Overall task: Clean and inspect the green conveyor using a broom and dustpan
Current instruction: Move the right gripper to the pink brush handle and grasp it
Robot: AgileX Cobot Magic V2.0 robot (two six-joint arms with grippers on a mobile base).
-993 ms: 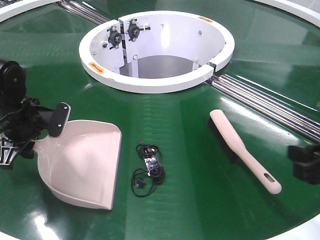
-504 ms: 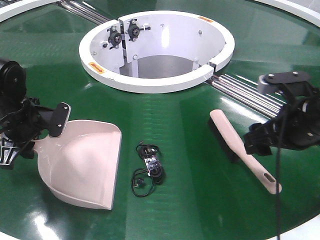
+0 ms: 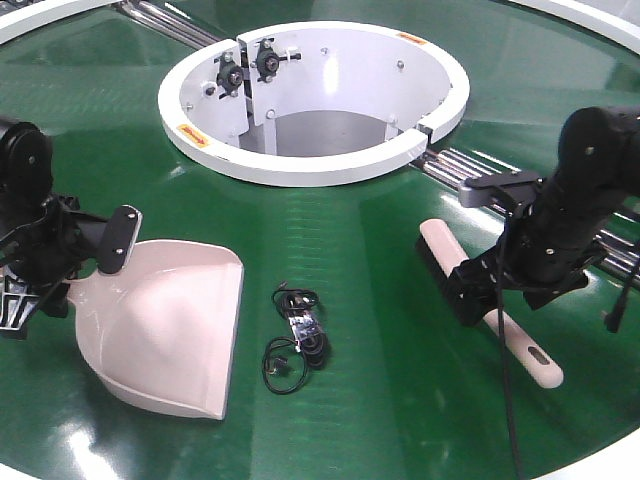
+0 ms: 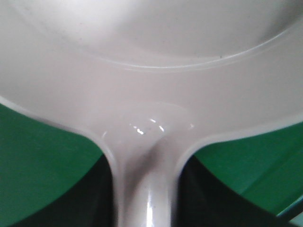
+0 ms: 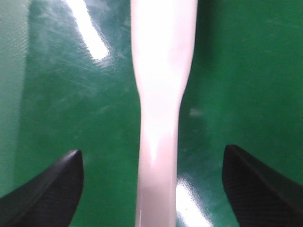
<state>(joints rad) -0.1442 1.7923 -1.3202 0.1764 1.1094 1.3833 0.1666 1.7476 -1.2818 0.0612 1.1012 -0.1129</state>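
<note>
The green conveyor [image 3: 380, 400] fills the front view. The pale dustpan [image 3: 170, 325] lies on it at the left, its mouth facing right. My left gripper [image 3: 95, 262] is shut on the dustpan's handle. In the left wrist view the handle [image 4: 144, 189] runs between the dark fingers [image 4: 92, 198]. The beige broom [image 3: 525, 350] lies at the right, slotted end toward the front. My right gripper [image 3: 490, 295] is open and low over its handle. In the right wrist view the handle [image 5: 158, 118] lies midway between the spread fingertips [image 5: 52, 189], touching neither.
A small black tangle of cable with a tiny board [image 3: 297, 338] lies between the dustpan and the broom. The white central rim [image 3: 310, 170] surrounds an open well at the back. Metal roller seams [image 3: 530, 200] run behind the right arm.
My right arm has come in from the right edge and now sits over the broom's handle with its jaws open. The left arm and the dustpan have not moved.
</note>
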